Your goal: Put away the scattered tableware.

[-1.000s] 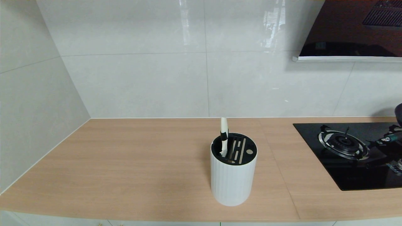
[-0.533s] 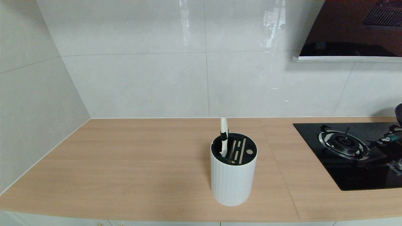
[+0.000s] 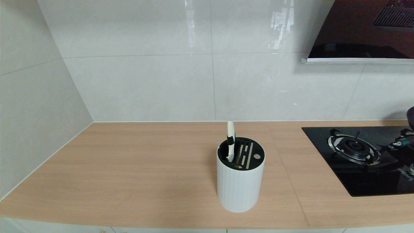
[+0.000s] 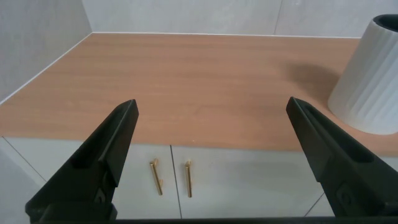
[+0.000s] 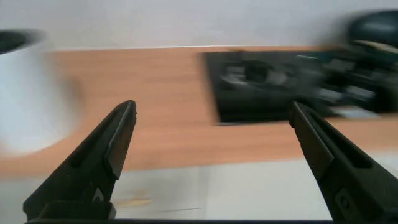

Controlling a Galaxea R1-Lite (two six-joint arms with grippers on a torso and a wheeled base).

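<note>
Nothing shifted on tabletop (image 3: 129, 168); utensil (image 3: 230, 137) kept standing in holder (image 3: 239, 187); left pincer (image 4: 211, 107), right pincer (image 5: 212, 110) spread, empty. Storing judged done.

The left gripper (image 4: 211, 102) ends in two matte black fingers (image 4: 99, 165), mirror twins of each other. Each is a flat-sided wedge, broad and blocky near the wrist and narrowing to a blunt, squared tip. The edges are chamfered, and the bevels catch a dull grey sheen against the darker flat faces. The surfaces are smooth and plain. The right gripper (image 5: 212, 104) is of the same build: two black tapered fingers (image 5: 93, 165) with angular outlines, bevelled rims and short, straight-cut tips, their inner faces a shade lighter than the outer sides.
</note>
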